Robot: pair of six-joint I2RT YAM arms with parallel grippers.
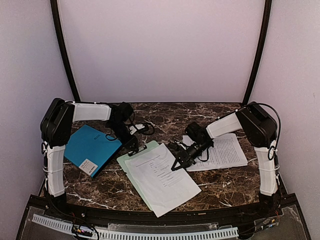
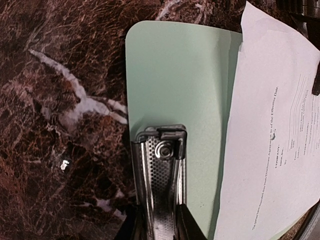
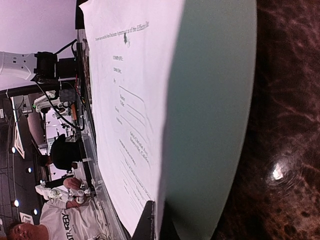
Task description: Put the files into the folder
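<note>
The teal-blue folder (image 1: 90,147) lies shut at the left with its white label at the near corner. One file (image 1: 167,177), with shorter text blocks, lies on the pale green clipboard (image 1: 131,162) in the middle. The other file (image 1: 225,152) lies flat at the right. My left gripper (image 1: 132,146) is shut on the clipboard's metal clip (image 2: 161,165), one finger on each side. My right gripper (image 1: 177,164) pinches the far right edge of the file (image 3: 135,75) and lifts it slightly off the clipboard (image 3: 215,100).
The dark marble table (image 1: 110,187) carries everything. Black and white parts of my left gripper show behind the clipboard. A perforated rail (image 1: 150,234) runs along the near edge. Pale walls enclose the back and sides.
</note>
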